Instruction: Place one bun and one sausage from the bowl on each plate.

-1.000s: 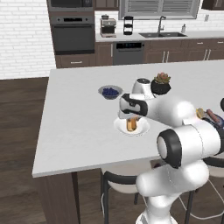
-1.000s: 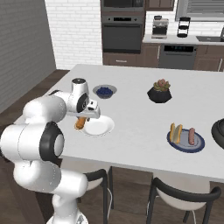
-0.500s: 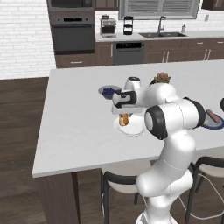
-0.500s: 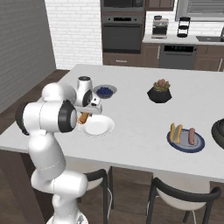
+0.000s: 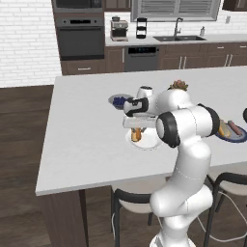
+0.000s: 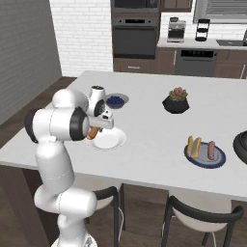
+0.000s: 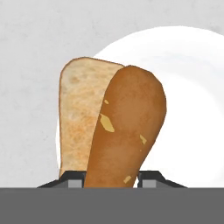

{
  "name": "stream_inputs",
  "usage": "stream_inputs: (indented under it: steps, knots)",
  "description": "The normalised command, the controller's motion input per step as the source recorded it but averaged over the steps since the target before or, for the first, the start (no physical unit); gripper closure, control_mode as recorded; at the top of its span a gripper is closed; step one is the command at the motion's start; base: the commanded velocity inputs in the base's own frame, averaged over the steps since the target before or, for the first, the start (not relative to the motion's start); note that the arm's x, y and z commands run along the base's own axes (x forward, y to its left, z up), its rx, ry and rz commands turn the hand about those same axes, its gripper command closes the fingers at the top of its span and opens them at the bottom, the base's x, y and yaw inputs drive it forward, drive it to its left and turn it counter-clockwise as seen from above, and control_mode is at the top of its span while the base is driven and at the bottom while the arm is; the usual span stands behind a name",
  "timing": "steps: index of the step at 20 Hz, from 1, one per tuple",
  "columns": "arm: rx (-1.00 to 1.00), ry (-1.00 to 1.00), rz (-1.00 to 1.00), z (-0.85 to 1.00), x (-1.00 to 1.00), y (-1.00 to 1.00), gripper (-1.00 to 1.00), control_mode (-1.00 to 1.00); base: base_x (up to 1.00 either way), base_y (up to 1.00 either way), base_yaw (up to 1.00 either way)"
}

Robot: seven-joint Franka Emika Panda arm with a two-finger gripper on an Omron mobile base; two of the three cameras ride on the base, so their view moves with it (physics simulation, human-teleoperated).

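Note:
My gripper [image 5: 136, 129] is shut on a bun [image 7: 118, 127], which has a brown crust and a pale cut face. It is held roughly level just over the left edge of the white plate [image 6: 113, 140], which the hand view shows as a white plate [image 7: 188, 87] behind the bun. To the right, the grey plate with a dark blue rim [image 6: 219, 161] holds a bun [image 6: 194, 144] and a sausage [image 6: 211, 150]. The dark bowl [image 6: 241, 142] is cut off by the right edge of the view.
A small bowl of blueberries [image 6: 116, 100] stands just behind the white plate. A black pot with a succulent [image 6: 176, 101] sits further back on the counter. Two stools [image 6: 202, 217] stand under the counter's near edge. My arm's elbow bulks over the counter beside the plate.
My arm's elbow and shoulder have swung round. The hand with the bun has stayed low at the white plate's left edge, shifting only slightly.

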Motion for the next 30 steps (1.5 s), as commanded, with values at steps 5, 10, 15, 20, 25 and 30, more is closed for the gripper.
stream_inputs:
  steps: [5, 10, 15, 20, 25, 30]
  knots:
    - [0.00, 0.05, -0.01, -0.31, 0.00, 0.00, 1.00, -1.00, 0.00, 0.00, 0.00]
    - [0.00, 0.03, 0.00, -0.26, 0.00, 0.00, -1.00, -1.00, 0.00, 0.00, 0.00]
    - [0.01, 0.05, 0.00, -0.12, 0.00, -0.01, -1.00, -1.00, 0.00, 0.00, 0.00]
    - [0.00, 0.00, 0.00, 0.00, 0.02, 0.00, -1.00, -1.00, 0.00, 0.00, 0.00]
    - [0.00, 0.00, 0.00, 0.00, 0.04, 0.00, -1.00, -1.00, 0.00, 0.00, 0.00]
    - [0.00, 0.00, -0.01, 0.32, -0.06, 0.00, -1.00, -1.00, 0.00, 0.00, 0.00]
